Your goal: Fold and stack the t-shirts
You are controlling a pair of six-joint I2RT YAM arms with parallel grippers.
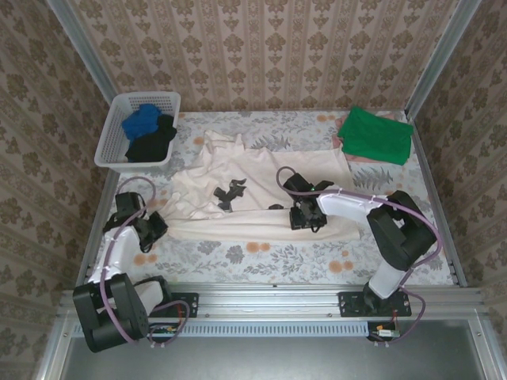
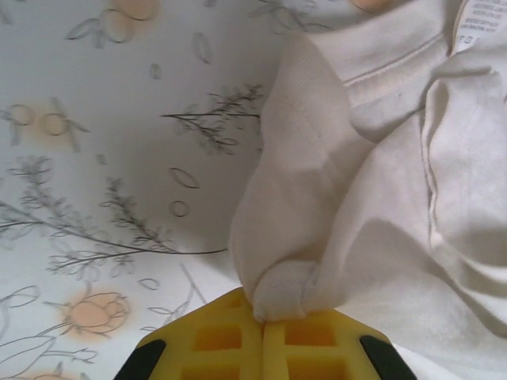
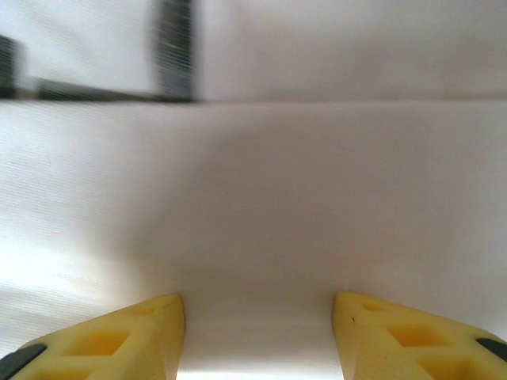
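1. The cream t-shirt (image 1: 238, 194) lies spread across the middle of the surface (image 1: 261, 257), with its black print (image 1: 230, 194) facing up. Its left end is gathered into folds near my left arm.
2. My left hand (image 2: 263, 321) is pressed together on a small nub of that cream cloth. The nub sits close to the ribbed collar (image 2: 388, 71) and the neck label (image 2: 479, 24). Only the very tips hold it, so I judge the bite shallow.
3. My right hand (image 3: 257, 317) hangs low over the shirt's right part with its fingers spread. Flat cloth lies under the gap between them, and it pinches nothing.
4. I expect the shirt to be light, limp and soft, with no stiffness at all. Lifted by one point, it should sag and trail, and dragging it over the surface would likely wrinkle it.
5. A thin pinch like my left one may slip out under the cloth's own pull. The better holds are the doubled places: the collar rib, a shoulder seam or the hem. There the cloth is thicker and gives less.
6. For my right hand, I would look for an edge or a raised ridge. Flat cloth gives the fingers nothing to close on.
7. A folded green t-shirt (image 1: 374, 134) rests on a pink one (image 1: 356, 159) at the far right corner. Blue (image 1: 141, 123) and black (image 1: 152, 144) ones lie in the basket (image 1: 108, 150) at the far left.
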